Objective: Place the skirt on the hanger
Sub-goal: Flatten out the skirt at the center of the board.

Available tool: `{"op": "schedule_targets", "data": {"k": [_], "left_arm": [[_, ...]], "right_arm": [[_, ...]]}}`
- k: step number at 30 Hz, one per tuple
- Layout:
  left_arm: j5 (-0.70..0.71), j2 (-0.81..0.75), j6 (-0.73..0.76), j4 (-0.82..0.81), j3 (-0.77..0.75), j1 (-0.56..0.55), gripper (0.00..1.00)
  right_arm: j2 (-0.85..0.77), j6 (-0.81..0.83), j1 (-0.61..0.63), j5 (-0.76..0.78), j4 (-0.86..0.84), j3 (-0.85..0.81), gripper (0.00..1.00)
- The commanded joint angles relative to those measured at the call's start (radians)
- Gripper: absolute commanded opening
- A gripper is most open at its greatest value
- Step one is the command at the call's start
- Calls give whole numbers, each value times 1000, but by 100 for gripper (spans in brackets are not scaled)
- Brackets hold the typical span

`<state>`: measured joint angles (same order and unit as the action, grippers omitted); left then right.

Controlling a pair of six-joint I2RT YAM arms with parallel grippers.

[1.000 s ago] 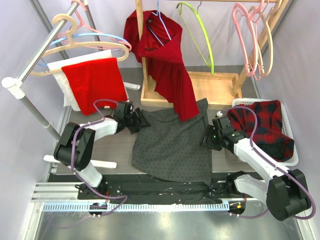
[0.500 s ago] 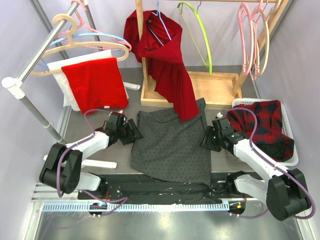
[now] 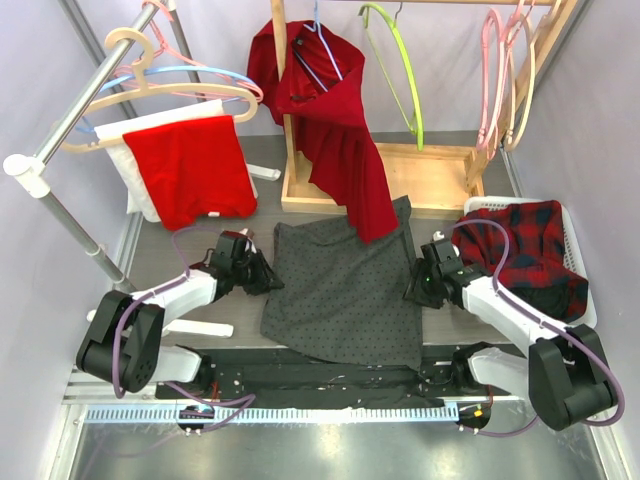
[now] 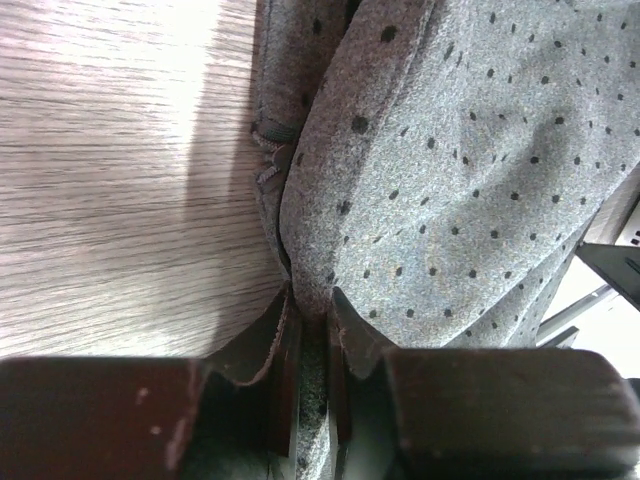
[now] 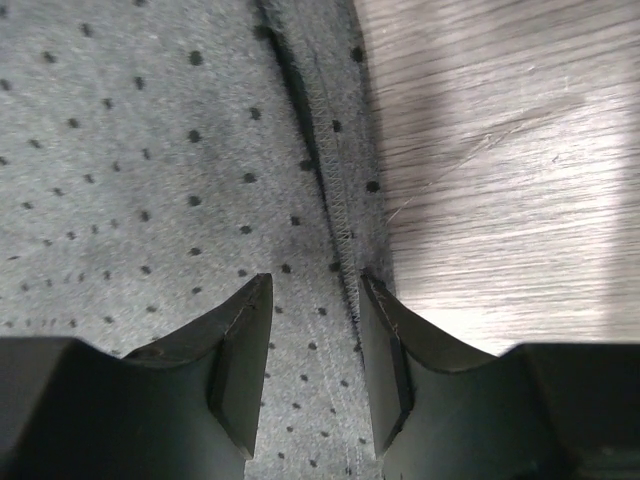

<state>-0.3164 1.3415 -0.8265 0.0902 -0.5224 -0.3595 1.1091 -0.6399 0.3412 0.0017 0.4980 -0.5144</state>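
The grey dotted skirt (image 3: 345,290) lies spread flat in the middle of the desk (image 4: 120,150), reaching to the near edge, and it is not on any hanger yet. The left pincer (image 4: 312,345) is clamped on the left edge of the skirt. Its wrist view shows a fold of the cloth squeezed between the two fingers, probably so that this side can be lifted. The right pincer (image 5: 312,350) stands at the right edge with its fingers apart, one on each side of the stitched hem. The cloth between them lies flat, so it appears ready to close but holds nothing. Taking both sides seems meant to keep the skirt stretched when it goes up. A red garment (image 3: 340,150) hanging from above covers part of the skirt's far edge, so the waistband cannot be seen well. A green hanger (image 3: 417,100) hangs beyond the far edge of the desk, among others, and which one is intended cannot be told. Whether the left pincer holds one layer or both is also hidden.
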Motion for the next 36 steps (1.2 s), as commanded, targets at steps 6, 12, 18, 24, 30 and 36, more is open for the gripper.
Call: {"op": "schedule_targets", "data": {"k": [6,12,18,24,30,36], "left_arm": [[-59,-10,-6,-38,-1,-6,11],[-56,-13,-8,-38,-2,-6,10],[-58,-7,-8,-41,-5,-6,10],[-56,-12,-8,-40,-4,-6,10],[-53,-2,-7,-40,-4,-6,9],[-47,-2,-6,-38,-4,-6,9]], "right_arm": [[58,-14,7,11,-84,33,31],[5,-29,7,53,-29,5,11],[8,-24,5,78,8,-15,35],[21,-23,9,46,-6,-16,27],[12,-18,9,18,5,-19,11],[-37,-26,9,70,62,-44,1]]}}
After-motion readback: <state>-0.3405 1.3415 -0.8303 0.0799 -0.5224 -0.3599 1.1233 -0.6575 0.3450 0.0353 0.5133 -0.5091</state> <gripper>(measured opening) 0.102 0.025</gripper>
